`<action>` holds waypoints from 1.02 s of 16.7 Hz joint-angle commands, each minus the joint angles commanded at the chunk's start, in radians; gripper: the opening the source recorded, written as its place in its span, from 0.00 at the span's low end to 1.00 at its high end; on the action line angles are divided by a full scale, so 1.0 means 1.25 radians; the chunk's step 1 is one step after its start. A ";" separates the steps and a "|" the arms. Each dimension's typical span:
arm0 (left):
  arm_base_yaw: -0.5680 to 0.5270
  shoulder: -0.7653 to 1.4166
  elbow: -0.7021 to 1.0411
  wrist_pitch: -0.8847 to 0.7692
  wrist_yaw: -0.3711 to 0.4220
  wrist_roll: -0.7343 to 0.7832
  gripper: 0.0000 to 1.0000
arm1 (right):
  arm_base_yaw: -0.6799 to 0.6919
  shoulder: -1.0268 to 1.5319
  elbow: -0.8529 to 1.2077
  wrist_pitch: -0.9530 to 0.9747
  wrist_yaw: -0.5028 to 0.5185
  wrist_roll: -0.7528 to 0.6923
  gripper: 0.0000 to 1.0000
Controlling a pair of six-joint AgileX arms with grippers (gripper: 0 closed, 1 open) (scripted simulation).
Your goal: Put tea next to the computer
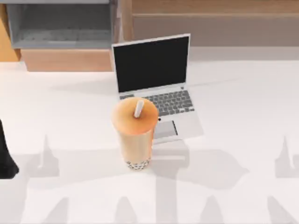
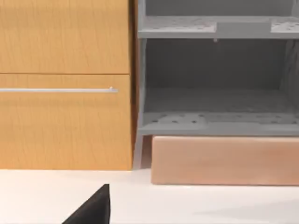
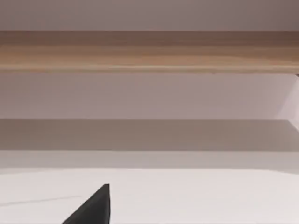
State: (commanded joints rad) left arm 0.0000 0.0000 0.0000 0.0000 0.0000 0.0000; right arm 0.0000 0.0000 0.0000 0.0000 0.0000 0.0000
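The tea point(image 1: 135, 133), a tall clear cup of orange-tan drink with dark pearls at the bottom, an orange lid and a white straw, stands upright on the white table point(image 1: 243, 121). Its base sits just in front of the front left corner of the computer point(image 1: 156, 79), an open silver-grey laptop with a black screen. The cup's top hides part of the keyboard. My left arm point(image 1: 5, 158) is parked at the table's left edge, far from the cup. A dark part of my left gripper point(image 2: 93, 210) shows in the left wrist view, and a dark part of my right gripper point(image 3: 93, 210) in the right wrist view. Neither holds anything that I can see.
A grey open shelf unit point(image 1: 60, 25) on a pale wooden base point(image 1: 65, 60) stands at the back left, beside an orange wooden cabinet point(image 2: 65, 84) with a rail handle. A wooden ledge point(image 1: 215, 18) runs along the back right.
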 joint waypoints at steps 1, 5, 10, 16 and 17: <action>0.000 0.000 0.000 0.000 0.000 0.000 1.00 | 0.000 0.000 0.000 0.000 0.000 0.000 1.00; -0.051 0.049 0.019 0.043 -0.050 -0.007 1.00 | 0.000 0.000 0.000 0.000 0.000 0.000 1.00; -0.295 0.294 0.083 0.202 -0.289 -0.038 1.00 | 0.000 0.000 0.000 0.000 0.000 0.000 1.00; -0.689 0.788 0.167 0.441 -0.662 -0.102 1.00 | 0.000 0.000 0.000 0.000 0.000 0.000 1.00; -0.748 0.875 0.180 0.481 -0.717 -0.116 1.00 | 0.000 0.000 0.000 0.000 0.000 0.000 1.00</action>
State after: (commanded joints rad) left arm -0.9348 1.0936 0.2248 0.6015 -0.8965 -0.1449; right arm 0.0000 0.0000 0.0000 0.0000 0.0000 0.0000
